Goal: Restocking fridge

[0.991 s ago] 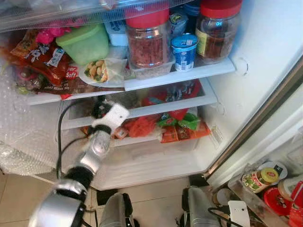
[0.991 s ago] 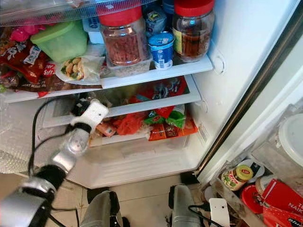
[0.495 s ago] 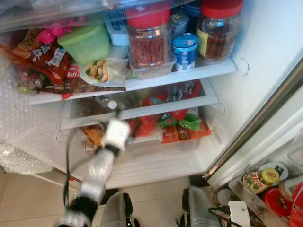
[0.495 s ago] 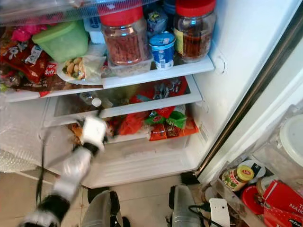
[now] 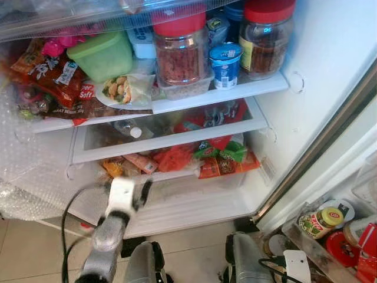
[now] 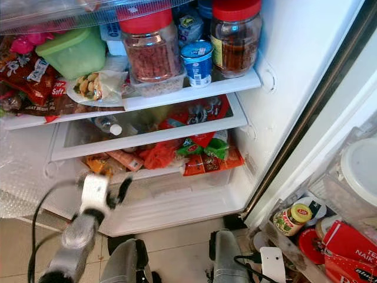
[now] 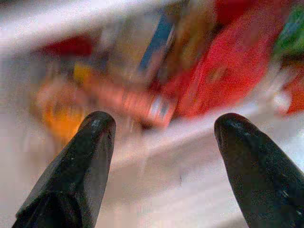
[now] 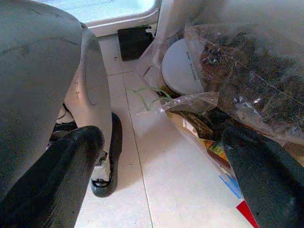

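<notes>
The left gripper (image 5: 126, 191) hangs in front of the fridge's bottom drawer (image 5: 194, 200), low and to the left. Its two black fingers (image 7: 95, 142) are spread wide apart and hold nothing. The wrist view is blurred, but between the fingers it shows red and orange packets (image 7: 228, 61) past the drawer's white edge. The gripper is not touching them.

The right gripper (image 8: 166, 190) hangs down by the robot's leg over the floor tiles. Its fingers are wide apart too, with nothing between them.

Just past the left gripper, the drawer front has bare white room below the packets. Farther in, a small bottle (image 5: 126, 128) with a white cap lies on its side on the middle glass shelf (image 5: 177, 138). Its long side runs left to right and the cap points right. There is open shelf to its left.

Farthest up, the top shelf (image 5: 224, 94) is crowded: a green tub (image 5: 103, 56), two red-lidded jars (image 5: 179, 50), and a blue yogurt cup (image 5: 226, 63) near the front edge.
</notes>
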`<state>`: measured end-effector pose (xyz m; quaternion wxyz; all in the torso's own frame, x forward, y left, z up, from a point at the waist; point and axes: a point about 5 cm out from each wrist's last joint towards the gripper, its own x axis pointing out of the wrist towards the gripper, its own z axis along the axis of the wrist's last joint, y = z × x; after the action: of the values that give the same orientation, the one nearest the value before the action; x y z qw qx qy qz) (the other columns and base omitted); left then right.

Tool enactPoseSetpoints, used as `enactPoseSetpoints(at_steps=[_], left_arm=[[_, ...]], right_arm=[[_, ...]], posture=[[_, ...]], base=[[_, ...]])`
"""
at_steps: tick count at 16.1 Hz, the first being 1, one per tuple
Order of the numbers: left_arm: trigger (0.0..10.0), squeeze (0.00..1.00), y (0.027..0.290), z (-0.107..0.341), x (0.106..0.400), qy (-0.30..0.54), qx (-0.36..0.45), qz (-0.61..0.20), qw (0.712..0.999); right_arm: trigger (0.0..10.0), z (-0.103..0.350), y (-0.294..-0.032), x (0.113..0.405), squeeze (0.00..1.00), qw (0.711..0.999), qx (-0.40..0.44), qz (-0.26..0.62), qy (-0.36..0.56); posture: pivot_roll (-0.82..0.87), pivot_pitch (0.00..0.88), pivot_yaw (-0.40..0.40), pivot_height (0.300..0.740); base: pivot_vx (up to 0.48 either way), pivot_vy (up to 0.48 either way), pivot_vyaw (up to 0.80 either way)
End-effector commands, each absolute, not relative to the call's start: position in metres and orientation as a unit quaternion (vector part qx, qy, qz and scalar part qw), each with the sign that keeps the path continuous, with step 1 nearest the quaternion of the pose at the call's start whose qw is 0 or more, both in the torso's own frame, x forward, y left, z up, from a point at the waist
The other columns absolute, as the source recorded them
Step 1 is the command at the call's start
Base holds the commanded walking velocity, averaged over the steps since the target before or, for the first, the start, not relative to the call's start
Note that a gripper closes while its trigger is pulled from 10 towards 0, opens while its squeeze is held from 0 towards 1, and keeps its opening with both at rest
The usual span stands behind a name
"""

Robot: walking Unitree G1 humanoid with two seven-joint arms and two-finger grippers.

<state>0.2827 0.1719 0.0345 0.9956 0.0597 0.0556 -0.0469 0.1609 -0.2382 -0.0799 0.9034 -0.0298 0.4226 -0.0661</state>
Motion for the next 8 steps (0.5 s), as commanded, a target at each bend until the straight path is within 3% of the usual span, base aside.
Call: enactPoseSetpoints(at_steps=[1, 8], left_arm=[[10.0, 0.00, 0.182, 0.017, 0.272, 0.101, 0.047, -0.019, 0.994], [10.0, 0.00, 0.191, -0.004, 0.265, 0.163, 0.037, 0.010, 0.986]], right_arm=[[10.0, -0.083, -0.239, 0.154, 0.00, 0.900, -0.021, -0.073, 0.430], [10.0, -0.083, -0.238, 0.154, 0.00, 0.900, -0.020, -0.071, 0.430]], posture=[[-0.09, 0.173, 0.093, 0.610], [-0.09, 0.160, 0.093, 0.610]], base=[[-0.398, 0.000, 0.00], [-0.414, 0.000, 0.00]])
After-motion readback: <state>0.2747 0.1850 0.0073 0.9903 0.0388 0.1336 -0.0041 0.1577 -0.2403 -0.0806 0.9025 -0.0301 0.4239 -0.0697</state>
